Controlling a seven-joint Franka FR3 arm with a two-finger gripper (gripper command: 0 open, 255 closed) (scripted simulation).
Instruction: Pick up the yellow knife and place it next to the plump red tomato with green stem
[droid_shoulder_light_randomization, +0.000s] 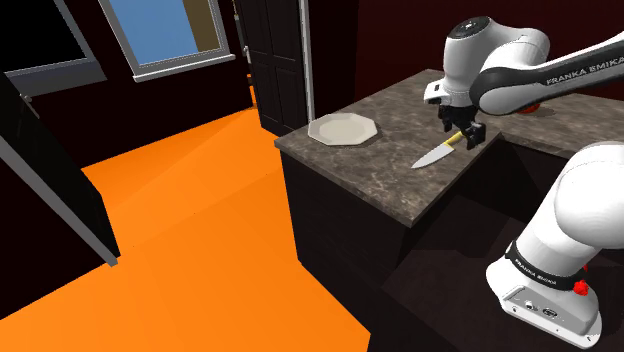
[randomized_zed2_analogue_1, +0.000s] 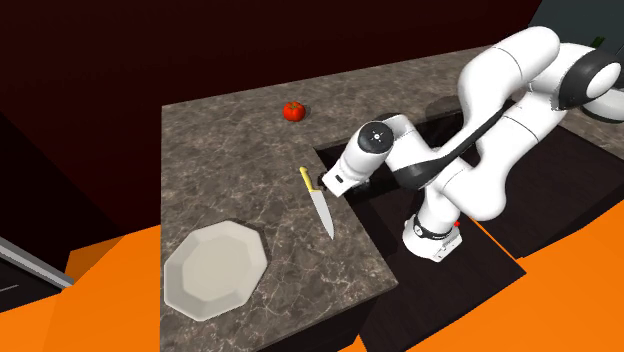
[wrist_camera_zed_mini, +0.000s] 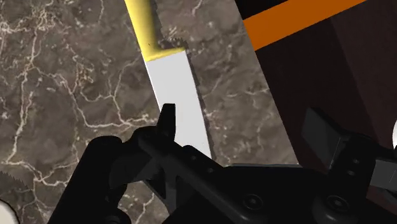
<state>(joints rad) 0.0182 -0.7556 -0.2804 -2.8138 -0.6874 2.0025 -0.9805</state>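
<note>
The knife (randomized_zed2_analogue_1: 321, 205) lies flat on the dark marble counter (randomized_zed2_analogue_1: 230, 160), its yellow handle (randomized_zed2_analogue_1: 306, 178) pointing toward the tomato and its pale blade toward the counter's edge. The red tomato (randomized_zed2_analogue_1: 293, 110) with a green stem sits farther back on the counter, well apart from the knife. My gripper (randomized_zed2_analogue_1: 322, 186) hangs low right at the handle end of the knife (droid_shoulder_light_randomization: 438, 153). In the wrist view the fingers (wrist_camera_zed_mini: 167, 119) stand apart, with the blade (wrist_camera_zed_mini: 178, 102) lying on the stone beside one of them. The gripper (wrist_camera_zed_mini: 245, 124) is open and holds nothing.
A white octagonal plate (randomized_zed2_analogue_1: 214, 270) rests on the counter near its corner, beyond the blade tip. The counter edge (randomized_zed2_analogue_1: 375, 245) drops off close beside the knife into the dark recess with my stand. Orange floor (droid_shoulder_light_randomization: 200, 240) lies below.
</note>
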